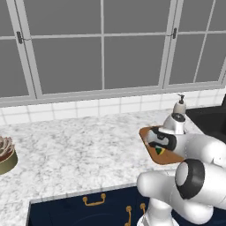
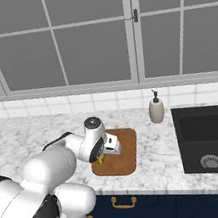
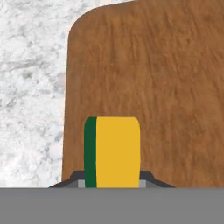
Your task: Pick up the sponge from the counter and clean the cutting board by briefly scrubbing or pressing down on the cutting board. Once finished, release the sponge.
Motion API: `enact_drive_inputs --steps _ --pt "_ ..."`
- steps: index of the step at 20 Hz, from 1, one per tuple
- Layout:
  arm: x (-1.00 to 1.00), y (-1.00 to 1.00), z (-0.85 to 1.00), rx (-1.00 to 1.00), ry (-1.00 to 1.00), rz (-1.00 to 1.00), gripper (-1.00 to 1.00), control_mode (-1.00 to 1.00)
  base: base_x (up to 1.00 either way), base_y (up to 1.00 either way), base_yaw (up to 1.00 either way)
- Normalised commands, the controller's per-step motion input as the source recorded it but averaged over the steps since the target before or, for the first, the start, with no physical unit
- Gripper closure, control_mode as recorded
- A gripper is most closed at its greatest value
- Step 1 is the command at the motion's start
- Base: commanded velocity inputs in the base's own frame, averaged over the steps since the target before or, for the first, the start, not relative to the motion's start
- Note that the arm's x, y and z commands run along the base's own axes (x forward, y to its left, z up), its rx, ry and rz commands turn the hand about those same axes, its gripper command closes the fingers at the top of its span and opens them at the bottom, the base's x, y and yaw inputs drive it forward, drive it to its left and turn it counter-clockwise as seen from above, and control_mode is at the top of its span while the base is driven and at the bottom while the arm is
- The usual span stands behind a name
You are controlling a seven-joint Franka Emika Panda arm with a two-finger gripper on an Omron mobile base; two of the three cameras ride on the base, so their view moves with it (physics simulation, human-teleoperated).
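Tabletop: the broad white-and-grey marbled stone tabletop [image 1: 79, 141] runs below a white tiled backsplash and grey-framed windows, above dark navy drawers with gold handles [image 1: 94, 201].
Sink: a black basin [image 2: 210, 139] is sunk into the tabletop at the right of the right base view.
Board: the flat brown wooden cutting board with rounded corners [image 2: 126, 151] lies on the tabletop, between the arm and the sink.
Bowl: a tan bowl holding a pale leafy plant [image 1: 6, 155] sits well apart at the far left.
Bottle: a beige soap dispenser with a dark pump [image 2: 155, 109] stands near the backsplash, just behind the board.
Hand: the hand [image 2: 102, 157] hangs over the board's left part, its fingers pinching the sponge.
Sponge: the small rectangular sponge, dark green layer on yellow [image 3: 113, 151], is held on edge over the board, near its rounded corner; contact with the wood cannot be told.
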Motion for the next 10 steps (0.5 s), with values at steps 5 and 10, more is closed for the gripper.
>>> enact_drive_inputs --steps 5,10 --pt "0.79 0.01 0.00 0.00 0.04 0.00 1.00 -1.00 0.00 0.00 0.00" --pt "0.35 -0.18 -0.10 -0.01 0.00 0.00 1.00 -1.00 0.00 0.00 0.00"
